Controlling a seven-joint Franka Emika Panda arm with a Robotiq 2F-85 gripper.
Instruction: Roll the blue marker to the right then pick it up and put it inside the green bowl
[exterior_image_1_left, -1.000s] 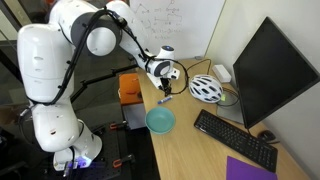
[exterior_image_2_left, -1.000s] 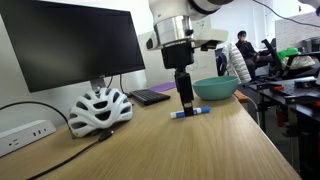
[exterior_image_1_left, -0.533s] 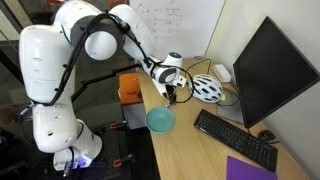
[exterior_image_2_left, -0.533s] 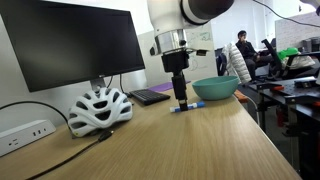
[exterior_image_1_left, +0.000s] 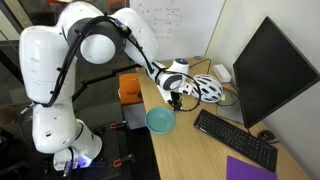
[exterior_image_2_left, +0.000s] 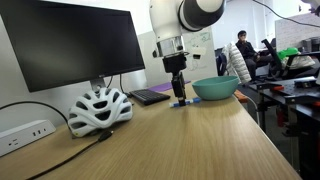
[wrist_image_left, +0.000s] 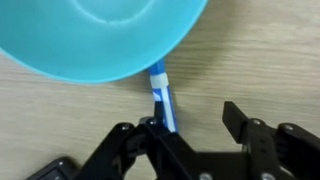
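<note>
The blue marker (wrist_image_left: 161, 95) lies flat on the wooden table. Its far end touches the rim of the green bowl (wrist_image_left: 100, 40) in the wrist view. My gripper (wrist_image_left: 192, 118) is open, down at the table. The marker rests against the inner side of the left finger, and the right finger is well apart from it. In both exterior views the gripper (exterior_image_1_left: 175, 98) (exterior_image_2_left: 179, 94) stands upright just beside the bowl (exterior_image_1_left: 160, 121) (exterior_image_2_left: 215, 89). The marker (exterior_image_2_left: 180, 104) shows as a small blue strip at the fingertips.
A white-and-black bicycle helmet (exterior_image_1_left: 207, 88) (exterior_image_2_left: 98, 108) sits close beside the gripper. A keyboard (exterior_image_1_left: 234, 137) and a large monitor (exterior_image_1_left: 272, 70) stand further along the desk. A power strip (exterior_image_2_left: 25, 132) and cables lie near the helmet. A purple pad (exterior_image_1_left: 250, 170) lies at the desk's corner.
The gripper has slid along the table toward the green bowl, and the marker has moved with it. The marker now lies against the bowl's rim.
</note>
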